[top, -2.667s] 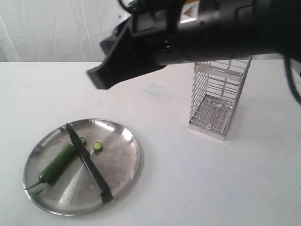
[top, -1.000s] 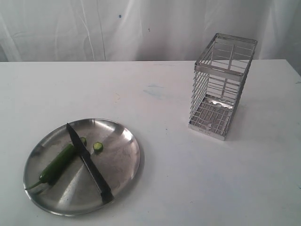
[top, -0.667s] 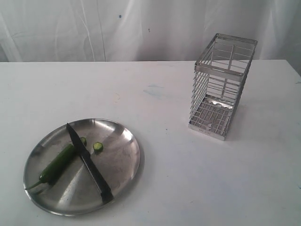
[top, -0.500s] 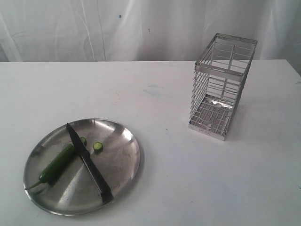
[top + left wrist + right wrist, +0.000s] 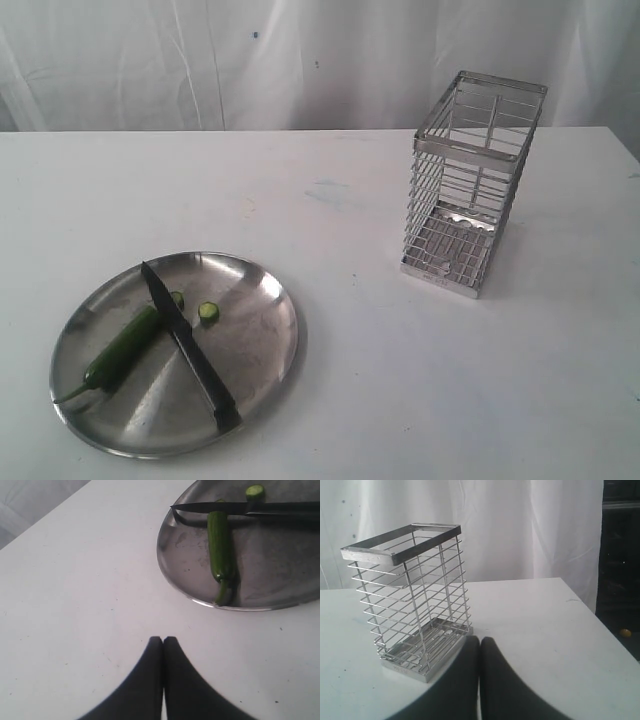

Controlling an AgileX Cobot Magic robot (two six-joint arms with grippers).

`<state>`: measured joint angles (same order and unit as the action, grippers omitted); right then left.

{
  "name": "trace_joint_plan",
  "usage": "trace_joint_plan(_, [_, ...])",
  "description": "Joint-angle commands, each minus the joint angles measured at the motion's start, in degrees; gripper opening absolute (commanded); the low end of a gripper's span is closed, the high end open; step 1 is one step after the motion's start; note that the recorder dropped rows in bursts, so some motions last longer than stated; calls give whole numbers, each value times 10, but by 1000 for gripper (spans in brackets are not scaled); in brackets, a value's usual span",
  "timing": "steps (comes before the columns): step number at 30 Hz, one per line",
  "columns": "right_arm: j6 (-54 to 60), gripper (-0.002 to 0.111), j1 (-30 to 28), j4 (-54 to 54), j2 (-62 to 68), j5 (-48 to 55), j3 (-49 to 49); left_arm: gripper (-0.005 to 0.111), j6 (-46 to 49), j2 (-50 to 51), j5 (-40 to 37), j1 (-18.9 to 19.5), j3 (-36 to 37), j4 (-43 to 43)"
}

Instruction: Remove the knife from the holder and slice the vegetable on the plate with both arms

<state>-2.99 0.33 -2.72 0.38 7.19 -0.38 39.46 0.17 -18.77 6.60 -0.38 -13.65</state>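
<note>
Knife [image 5: 188, 345]: one, lying flat across the plate [image 5: 262, 352], its blade edge touching the green chili [image 5: 122, 346] and its black handle pointing toward the near rim. It is looking light, thin and stiff; the handle is offering the safe hold, though it is likely to skid on slick steel.
Green chili: one, resting on the plate beside the blade. It is looking smooth, round and prone to rolling, so it is best pinned near the stem.
Cut slices [image 5: 208, 313]: probably two, the second sitting half hidden at the blade.
Wire holder [image 5: 462, 190]: one, standing empty, well apart from the plate.
Left gripper [image 5: 163, 641]: pinching closed on nothing, hovering over bare table [image 5: 75, 580] near the plate.
Right gripper [image 5: 480, 641]: likewise clenched and empty, held up well back from the holder.
</note>
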Motion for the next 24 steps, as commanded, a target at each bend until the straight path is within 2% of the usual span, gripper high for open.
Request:
trace_joint_plan(1, [-3, 0, -3, -4, -4, 0, 4, 0, -5, -2, -2, 1, 4, -4])
trace_joint_plan(9, [-3, 0, -3, -4, -4, 0, 4, 0, -5, -2, -1, 1, 4, 3])
trace_joint_plan(11, [-3, 0, -3, -4, -4, 0, 4, 0, -76, -2, 51, 1, 4, 17])
trace_joint_plan(12, [-3, 0, -3, -4, -4, 0, 4, 0, -169, -2, 108, -3, 4, 38])
trace_joint_plan(13, [-3, 0, -3, -4, -4, 0, 4, 0, -212, -2, 128, -7, 4, 62])
trace_joint_plan(14, [-3, 0, -3, -4, -4, 0, 4, 0, -313, -2, 151, -19, 4, 131])
trace_joint_plan(16, [-3, 0, -3, -4, -4, 0, 4, 0, -381, -2, 148, -29, 4, 146])
trace_joint_plan(18, [-3, 0, -3, -4, -4, 0, 4, 0, -412, -2, 152, -41, 4, 146])
trace_joint_plan(24, [-3, 0, -3, -4, -4, 1, 4, 0, -409, -2, 145, -56, 4, 146])
